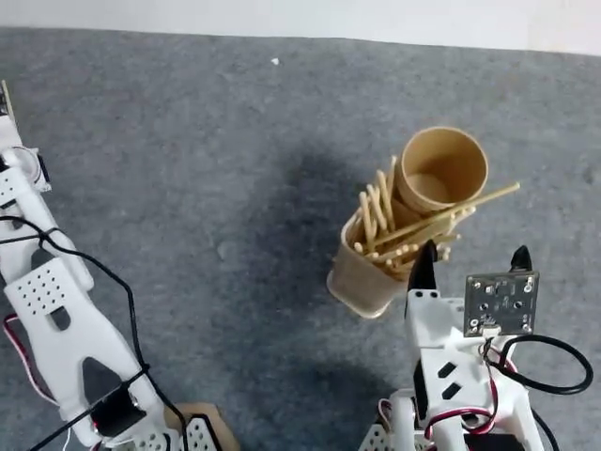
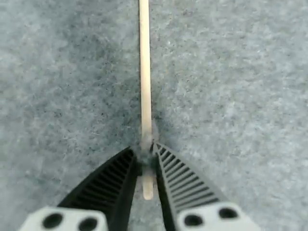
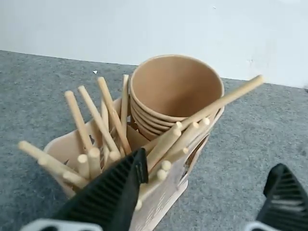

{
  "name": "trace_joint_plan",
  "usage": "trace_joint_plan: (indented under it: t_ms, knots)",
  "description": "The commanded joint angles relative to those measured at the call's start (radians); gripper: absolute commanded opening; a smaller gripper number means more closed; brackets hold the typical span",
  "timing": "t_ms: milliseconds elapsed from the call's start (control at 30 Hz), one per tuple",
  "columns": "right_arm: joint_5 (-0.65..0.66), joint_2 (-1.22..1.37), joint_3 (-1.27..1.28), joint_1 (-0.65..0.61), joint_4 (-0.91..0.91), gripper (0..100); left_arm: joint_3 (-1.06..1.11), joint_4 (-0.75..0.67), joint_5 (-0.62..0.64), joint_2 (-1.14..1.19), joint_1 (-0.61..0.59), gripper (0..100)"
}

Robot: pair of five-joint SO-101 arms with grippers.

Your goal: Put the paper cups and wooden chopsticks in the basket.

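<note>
The left claw [image 2: 146,153] pinches one end of a single wooden chopstick [image 2: 144,72], low over the grey bench [image 2: 240,96]. The right claw [image 1: 473,252] stands wide apart, just beside the basket [image 1: 360,282], which contains the stacked paper cups [image 1: 441,169] and the bundled chopsticks [image 1: 380,221]. A white wall [image 1: 376,19] borders the bench's far edge.

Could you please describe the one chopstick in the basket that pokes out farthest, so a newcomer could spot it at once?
On the grey table, find the tan basket in front of the right tool. The chopstick leans against the stacked paper cups inside; unlike the other chopsticks, its tip juts far beyond the basket's side.
</note>
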Motion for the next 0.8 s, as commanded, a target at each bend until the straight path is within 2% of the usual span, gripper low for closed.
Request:
trace_joint_plan:
  t_ms: [0,100,233,333,433,533,667,767]
  knots:
    - [0.017,0.008,0.074,-0.008,0.019,37.8,-0.166,0.207,0.006,-0.05,0.024,0]
    - [0.015,0.01,0.045,-0.008,0.025,37.8,-0.375,0.382,0.006,-0.133,0.088,0]
    - [0.015,0.015,-0.008,-0.007,0.082,37.8,-0.346,0.531,0.009,-0.398,0.193,0]
    - [0.017,0.015,-0.05,0.015,0.119,37.8,-0.346,0.566,0.017,-0.567,0.257,0]
    - [0.018,0.008,-0.064,0.122,0.13,37.8,-0.328,0.569,0.048,-0.74,0.326,0]
    - [0.012,0.008,-0.062,0.266,0.13,37.8,-0.211,0.571,0.055,-0.92,0.427,0]
    - [0.011,0.008,-0.059,0.46,0.125,37.8,0.074,0.569,0.064,-1.196,0.625,0]
    - [-0.011,0.008,-0.064,0.524,0.125,37.8,0.297,0.563,0.081,-1.411,0.8,0]
